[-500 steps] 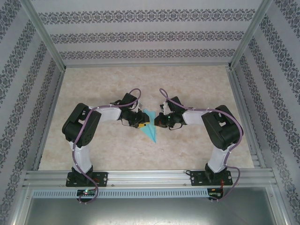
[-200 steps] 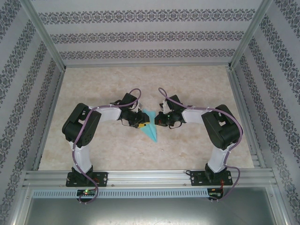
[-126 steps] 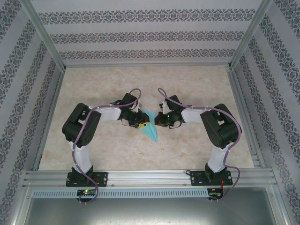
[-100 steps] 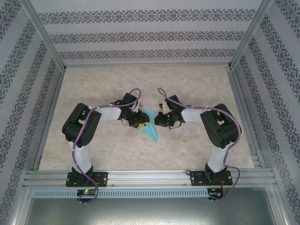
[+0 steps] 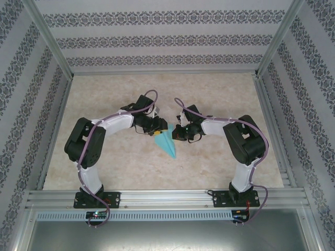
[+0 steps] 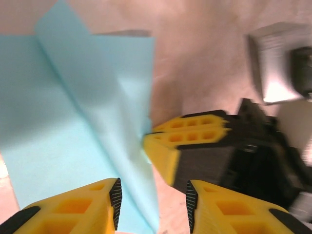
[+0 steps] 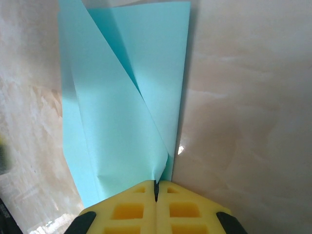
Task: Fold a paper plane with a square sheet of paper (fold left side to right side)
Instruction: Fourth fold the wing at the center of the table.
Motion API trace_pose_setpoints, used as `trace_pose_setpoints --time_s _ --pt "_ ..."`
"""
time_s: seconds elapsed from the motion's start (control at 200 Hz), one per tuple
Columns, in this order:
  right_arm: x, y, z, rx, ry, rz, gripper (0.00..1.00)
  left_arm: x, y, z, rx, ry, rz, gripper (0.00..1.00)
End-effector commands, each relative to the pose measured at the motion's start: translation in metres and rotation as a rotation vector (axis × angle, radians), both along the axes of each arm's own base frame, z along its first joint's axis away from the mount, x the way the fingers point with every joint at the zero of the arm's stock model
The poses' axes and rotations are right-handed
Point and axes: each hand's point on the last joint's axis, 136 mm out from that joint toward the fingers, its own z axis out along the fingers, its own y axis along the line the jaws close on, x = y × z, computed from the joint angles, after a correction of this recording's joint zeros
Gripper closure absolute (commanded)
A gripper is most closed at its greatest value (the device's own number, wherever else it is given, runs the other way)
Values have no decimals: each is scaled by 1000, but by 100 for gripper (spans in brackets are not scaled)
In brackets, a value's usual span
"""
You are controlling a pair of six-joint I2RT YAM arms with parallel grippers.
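Two grippers meet at the narrow, pointed, light turquoise-blue paper plane, lying on the mottled beige table just below the top view's centre, tip aimed lower right. The right gripper presses its yellow fingers together on a raised paper edge at the bottom centre of its wrist view. The left gripper, at its view's bottom edge, stands part-open, fingers apart, raised above the paper with nothing between them.
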Motion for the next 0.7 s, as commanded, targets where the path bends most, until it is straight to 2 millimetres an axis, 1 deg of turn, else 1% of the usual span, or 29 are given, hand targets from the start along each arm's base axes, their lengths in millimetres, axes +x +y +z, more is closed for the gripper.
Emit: trace_pose_setpoints --time_s 0.0,0.075,0.13,0.265,0.46,0.595,0.699 --pt "-10 -9 -18 -79 42 7 96 -5 -2 6 -1 6 -31 65" --pt "-10 -8 -18 -78 39 11 96 -2 -10 0 -39 31 -31 75" --pt "-11 -8 -18 -78 39 11 96 0 -15 -5 -51 44 -36 78" --pt "-11 -8 -18 -81 39 17 96 4 -25 -14 -77 67 -43 79" --pt "-11 -7 -17 -82 35 23 96 4 -31 -27 -70 90 -46 79" --pt "-11 -7 -16 -89 35 29 96 3 -31 -35 -58 101 -48 79" --pt "-11 -7 -17 -94 34 32 96 1 -26 -42 -16 105 -47 79"
